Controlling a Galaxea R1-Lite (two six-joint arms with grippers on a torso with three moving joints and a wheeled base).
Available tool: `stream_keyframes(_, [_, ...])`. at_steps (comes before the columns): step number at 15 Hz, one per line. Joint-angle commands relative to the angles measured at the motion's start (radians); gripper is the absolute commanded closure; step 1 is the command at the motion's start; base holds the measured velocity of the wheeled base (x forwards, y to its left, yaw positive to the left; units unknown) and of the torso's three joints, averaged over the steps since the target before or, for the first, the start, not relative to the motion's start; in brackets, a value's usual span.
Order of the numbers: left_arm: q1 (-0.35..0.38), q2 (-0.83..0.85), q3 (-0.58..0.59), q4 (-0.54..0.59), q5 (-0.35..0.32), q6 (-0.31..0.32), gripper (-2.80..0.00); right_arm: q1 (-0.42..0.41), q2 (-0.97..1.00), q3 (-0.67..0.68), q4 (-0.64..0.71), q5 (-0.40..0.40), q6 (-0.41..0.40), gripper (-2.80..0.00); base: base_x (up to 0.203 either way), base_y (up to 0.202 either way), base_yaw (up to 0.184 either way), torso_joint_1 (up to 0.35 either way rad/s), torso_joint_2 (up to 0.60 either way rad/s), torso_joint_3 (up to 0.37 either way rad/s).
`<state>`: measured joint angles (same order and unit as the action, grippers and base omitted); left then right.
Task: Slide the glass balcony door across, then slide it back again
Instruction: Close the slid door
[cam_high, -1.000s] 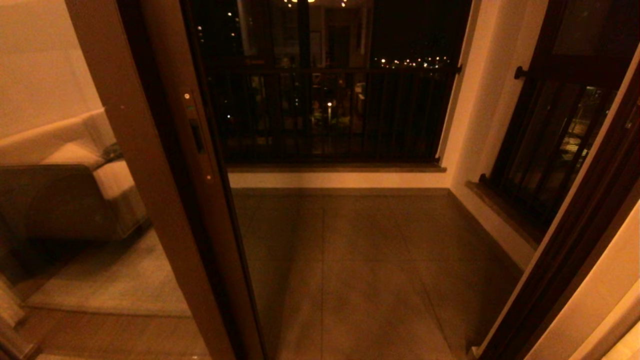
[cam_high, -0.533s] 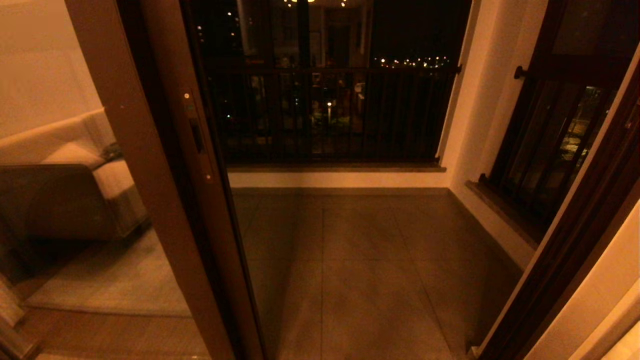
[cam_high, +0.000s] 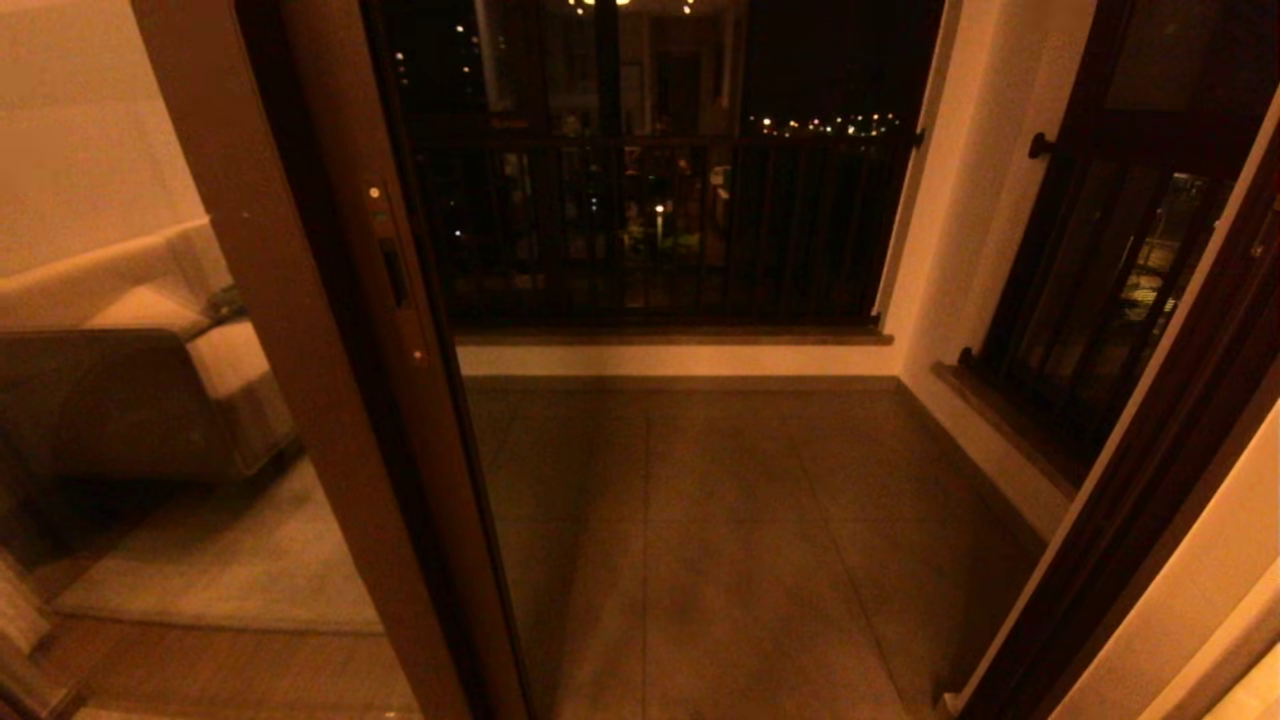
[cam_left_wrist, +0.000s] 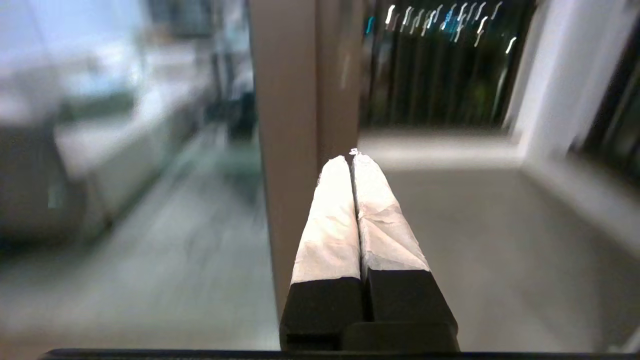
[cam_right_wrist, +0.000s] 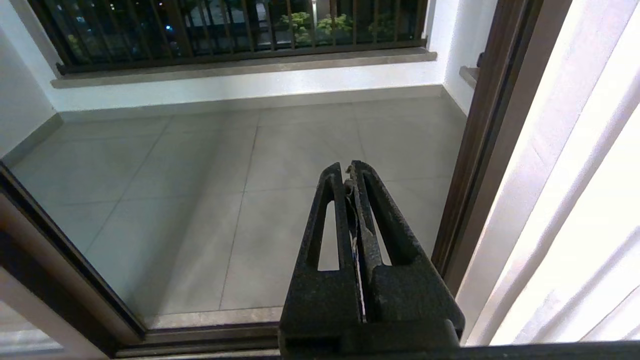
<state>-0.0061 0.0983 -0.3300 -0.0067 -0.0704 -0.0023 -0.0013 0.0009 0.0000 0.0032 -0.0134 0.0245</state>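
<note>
The glass balcony door (cam_high: 400, 300) stands slid to the left, its brown stile with the narrow dark handle slot (cam_high: 393, 272) beside the open doorway. Its glass lies behind a second brown-framed panel (cam_high: 290, 330) that reflects a sofa. Neither gripper shows in the head view. In the left wrist view my left gripper (cam_left_wrist: 351, 157) is shut, its white-wrapped fingertips (cam_left_wrist: 334, 200) close in front of the brown stiles (cam_left_wrist: 290, 110), and contact cannot be made out. My right gripper (cam_right_wrist: 346, 167) is shut on nothing, hanging above the floor track (cam_right_wrist: 200, 340) and pointing at the balcony tiles.
The tiled balcony floor (cam_high: 740, 540) lies through the opening, ending at a low wall with a dark railing (cam_high: 660, 230). A dark barred window (cam_high: 1090, 300) is on the right wall. The dark door jamb (cam_high: 1150, 480) and a pale curtain (cam_right_wrist: 575, 200) border the right side.
</note>
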Motion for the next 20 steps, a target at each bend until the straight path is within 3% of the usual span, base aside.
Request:
stream_keyframes(1, [0.000,0.176,-0.167,0.017,-0.022,0.002,0.00,0.000,0.001,0.000,0.000,0.000,0.000,0.00,0.000,0.000,0.000,0.000,0.00,0.000])
stream_keyframes(4, [0.000,0.415,-0.391,0.051,-0.109,0.018,0.00,0.000,0.001,0.000,0.000,0.000,0.000,0.00,0.000,0.000,0.000,0.000,0.00,0.000])
stream_keyframes(8, [-0.006,0.704,-0.546,0.073,-0.301,0.037,0.00,0.000,0.001,0.000,0.000,0.000,0.000,0.00,0.000,0.000,0.000,0.000,0.00,0.000])
stream_keyframes(10, [-0.036,0.873,-0.619,0.073,-0.337,0.037,0.00,0.000,0.001,0.000,0.000,0.000,0.000,0.00,0.000,0.000,0.000,0.000,0.00,0.000])
stream_keyframes(13, [-0.110,1.126,-0.790,0.076,-0.277,-0.004,0.00,0.000,0.001,0.000,0.000,0.000,0.000,0.00,0.000,0.000,0.000,0.000,0.00,0.000])
stream_keyframes(16, [-0.208,1.317,-0.973,0.110,-0.155,-0.050,0.00,0.000,0.001,0.000,0.000,0.000,0.000,0.00,0.000,0.000,0.000,0.000,0.00,0.000])
stream_keyframes(18, [-0.254,1.409,-1.021,0.126,-0.084,-0.059,0.00,0.001,0.001,0.000,0.000,0.000,0.000,0.00,0.000,0.000,0.000,0.000,0.00,0.000])
stream_keyframes(19, [-0.273,1.447,-1.032,0.127,-0.043,-0.061,-2.80,0.000,0.001,0.000,0.000,0.000,0.000,0.00,0.000,0.000,0.000,0.000,0.00,0.000])
stream_keyframes(20, [-0.286,1.493,-1.048,0.128,-0.007,-0.062,-2.80,0.000,0.001,0.000,0.000,0.000,0.000,0.00,0.000,0.000,0.000,0.000,0.00,0.000])
